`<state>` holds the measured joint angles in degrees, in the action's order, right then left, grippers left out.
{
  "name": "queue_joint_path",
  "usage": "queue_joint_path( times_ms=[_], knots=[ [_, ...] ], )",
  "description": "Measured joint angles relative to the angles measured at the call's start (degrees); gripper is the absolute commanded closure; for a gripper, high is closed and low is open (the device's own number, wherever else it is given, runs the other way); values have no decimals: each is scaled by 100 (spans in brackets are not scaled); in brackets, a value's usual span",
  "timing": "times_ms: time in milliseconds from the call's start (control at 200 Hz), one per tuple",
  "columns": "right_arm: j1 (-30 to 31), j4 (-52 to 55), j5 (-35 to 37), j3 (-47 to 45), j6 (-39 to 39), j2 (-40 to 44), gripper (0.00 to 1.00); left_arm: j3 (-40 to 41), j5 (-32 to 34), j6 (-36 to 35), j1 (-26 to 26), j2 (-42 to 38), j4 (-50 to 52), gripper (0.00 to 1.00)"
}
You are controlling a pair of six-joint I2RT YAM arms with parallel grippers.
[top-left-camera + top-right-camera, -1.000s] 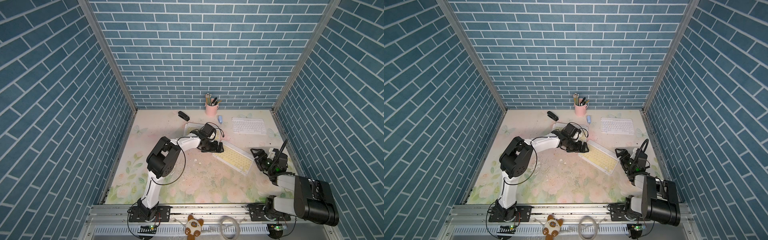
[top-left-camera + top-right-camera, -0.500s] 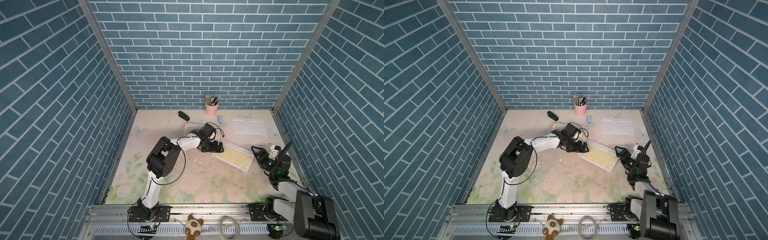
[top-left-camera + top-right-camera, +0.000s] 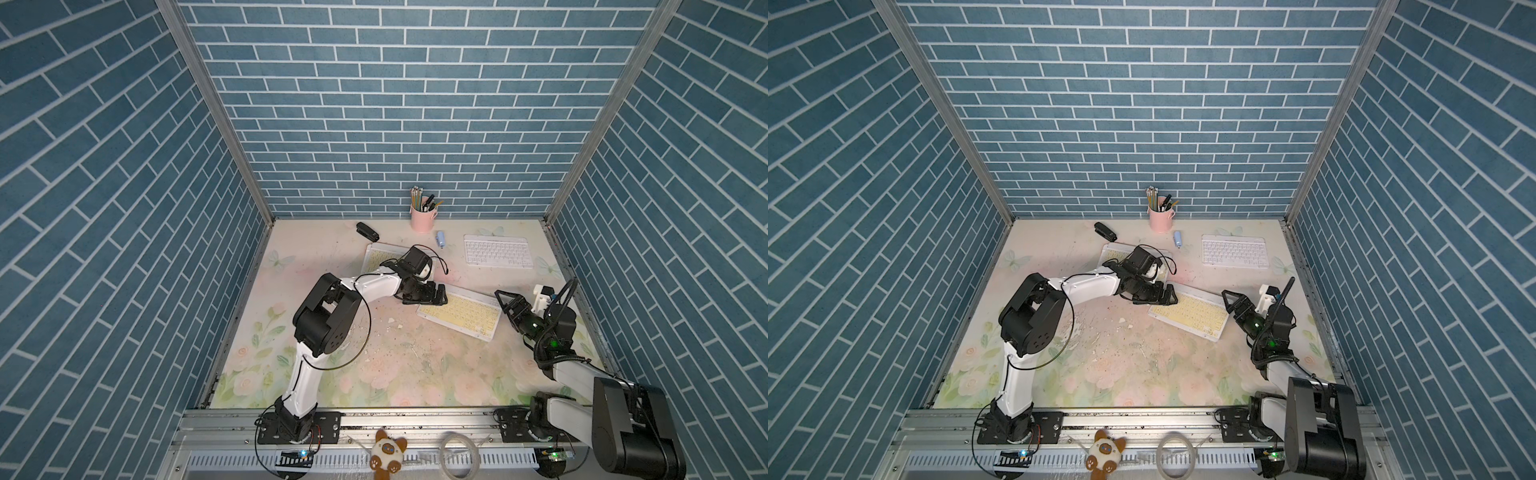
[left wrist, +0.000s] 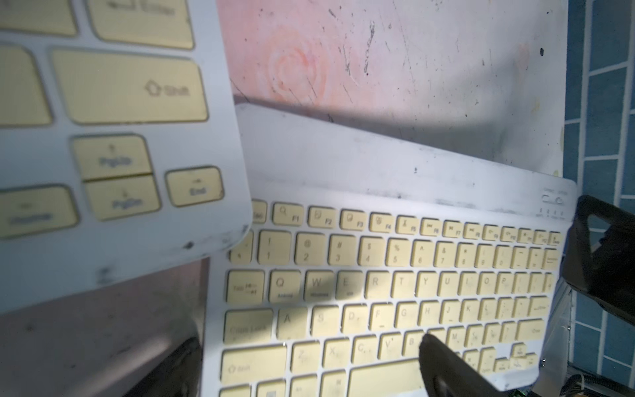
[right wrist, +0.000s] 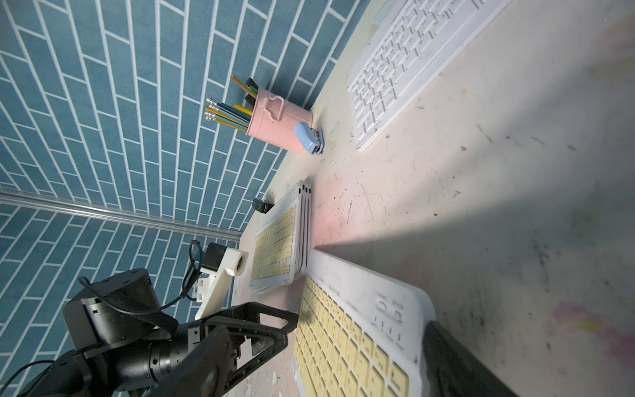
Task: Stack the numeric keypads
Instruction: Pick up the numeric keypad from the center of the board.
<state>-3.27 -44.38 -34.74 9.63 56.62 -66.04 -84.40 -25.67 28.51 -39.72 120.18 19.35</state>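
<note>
Now your spread right pincer [image 3: 505, 305] has nudged the yellow keyboard [image 3: 459, 312] toward the eleven-o'clock pile [image 3: 375, 258]; left pincer [image 3: 438, 296], likewise spread, can lift it.

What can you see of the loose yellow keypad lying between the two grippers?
The loose keypad is a slim, flat rectangle: white plastic-looking frame, rounded corners, pale yellow keys facing up, small switches at one corner. It lies flat on the floral table, askew to its edges, next to the stack; whether they touch I cannot tell. The open left gripper is at one short end, one finger over the keys; the open right gripper is at the other end. Neither holds it.
</note>
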Motion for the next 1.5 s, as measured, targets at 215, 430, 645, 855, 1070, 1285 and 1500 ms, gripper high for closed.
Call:
queue_joint_path(
  times_ms=[215, 430, 645, 855, 1070, 1285, 1500],
  knots=[
    [245, -361, 138, 179, -4, -24, 13, 13, 15, 0, 0, 0, -17, 0],
    [361, -640, 227, 203, 9, -24, 13, 46, 2, 15, 0, -4, -96, 0],
    [586, -935, 584, 203, 105, -31, 13, 50, -9, 20, 0, -4, -122, 0],
    [933, -1056, 1309, 247, 400, -70, 14, 63, -22, 22, 0, -4, -146, 1],
    [1357, -1152, 2201, 474, 671, -363, 16, 87, -31, 50, 2, -9, -197, 0],
    [1722, -1414, 2968, 645, 964, -682, 18, 116, -28, 59, 4, -24, -232, 0],
    [1947, -1331, 3532, 765, 1276, -756, 20, 131, -26, 61, 9, -28, -258, 0]
  ],
)
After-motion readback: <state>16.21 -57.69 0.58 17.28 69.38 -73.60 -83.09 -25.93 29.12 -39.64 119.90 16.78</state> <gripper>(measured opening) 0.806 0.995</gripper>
